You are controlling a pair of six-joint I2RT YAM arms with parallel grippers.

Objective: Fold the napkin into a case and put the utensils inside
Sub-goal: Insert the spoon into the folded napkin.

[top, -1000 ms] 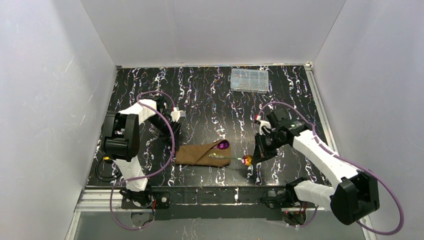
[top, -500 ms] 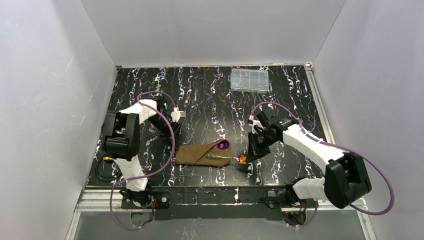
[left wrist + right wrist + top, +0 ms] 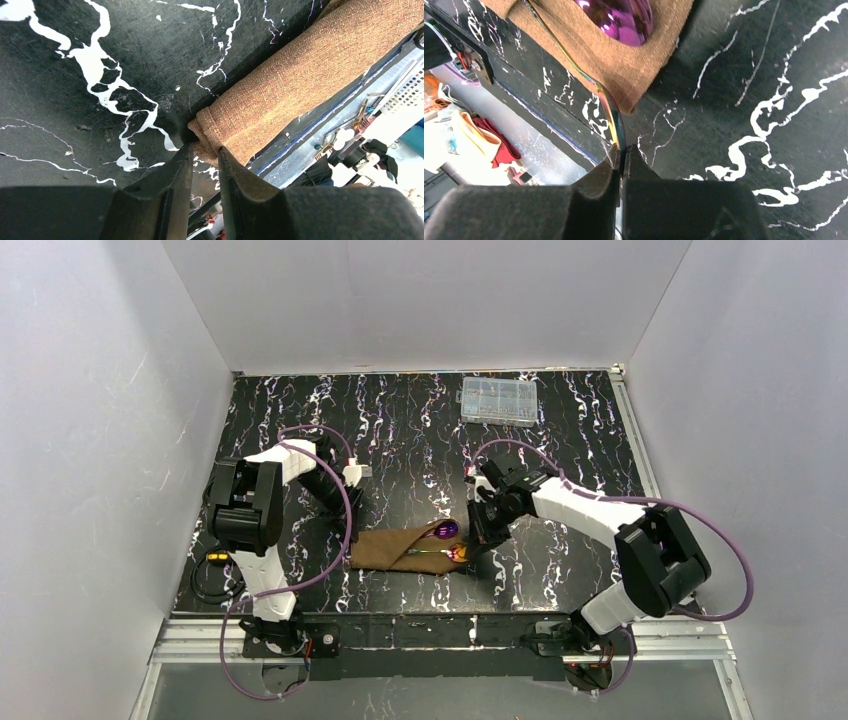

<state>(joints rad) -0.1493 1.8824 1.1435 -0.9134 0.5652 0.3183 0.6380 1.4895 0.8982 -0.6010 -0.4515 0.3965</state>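
Observation:
The brown napkin (image 3: 395,548) lies folded in a long strip on the black table, near the front. My left gripper (image 3: 352,537) is at its left end, and in the left wrist view the fingers (image 3: 182,165) pinch the cloth's rolled corner (image 3: 207,137). The purple-headed utensil (image 3: 447,530) sticks out of the napkin's right end, its head (image 3: 624,17) resting on the cloth. My right gripper (image 3: 469,549) is shut on the gold-orange-headed utensil (image 3: 458,553). That utensil's thin iridescent shaft (image 3: 609,107) runs from the jaws onto the napkin (image 3: 594,55).
A clear plastic compartment box (image 3: 497,401) stands at the back right of the table. A metal rail (image 3: 420,635) runs along the table's front edge. White walls close in the left, back and right sides.
My right gripper has moved left with the gold-orange-headed utensil, bringing its head up to the napkin's right end. The left gripper has kept its hold on the napkin's left end.

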